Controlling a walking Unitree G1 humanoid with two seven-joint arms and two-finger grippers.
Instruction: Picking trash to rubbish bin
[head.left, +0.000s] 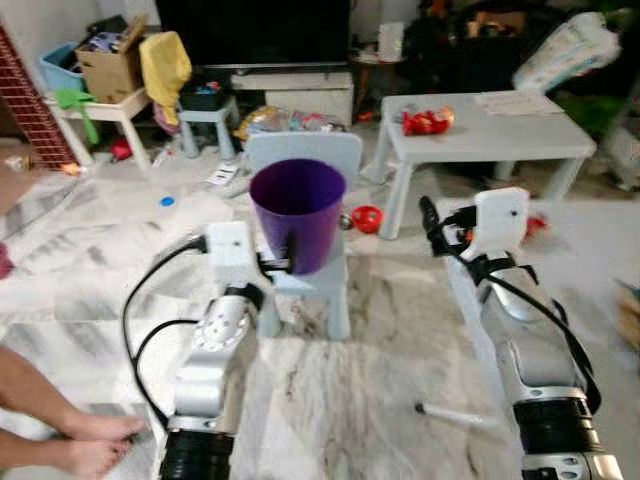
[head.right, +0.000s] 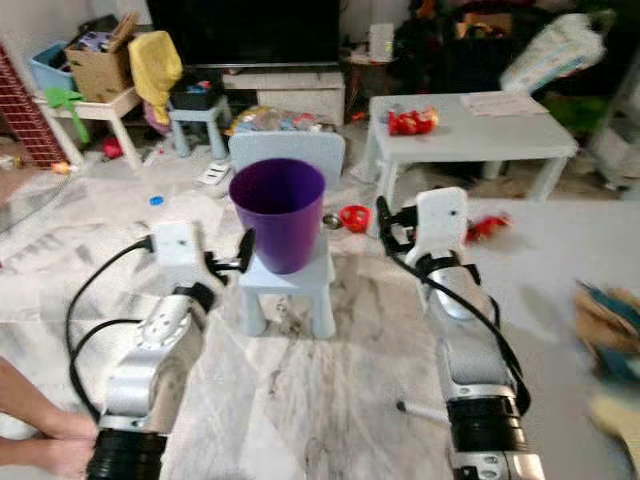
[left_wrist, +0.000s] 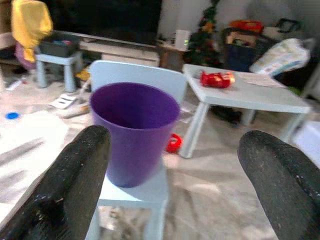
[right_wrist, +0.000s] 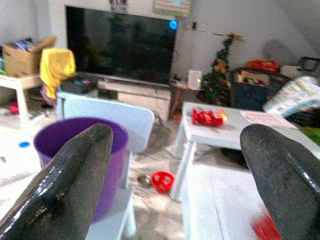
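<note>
A purple rubbish bin (head.left: 297, 212) stands on the seat of a small pale blue chair (head.left: 310, 290) in front of me. My left gripper (head.left: 278, 262) is raised just left of the bin's lower wall, open and holding nothing; in the left wrist view its fingers (left_wrist: 75, 175) frame the bin (left_wrist: 134, 131). My right gripper (head.left: 438, 225) hangs to the right of the bin, apart from it, also open and holding nothing. A red crumpled wrapper (head.left: 427, 121) lies on the white table (head.left: 500, 140). A small red object (head.left: 367, 217) lies on the floor beside the chair.
A thin white stick-like item (head.left: 452, 412) lies on the marble floor near my right arm. A person's feet (head.left: 85, 440) rest on the floor at lower left. Behind are a TV stand, a cardboard box (head.left: 108, 62), stools and scattered clutter.
</note>
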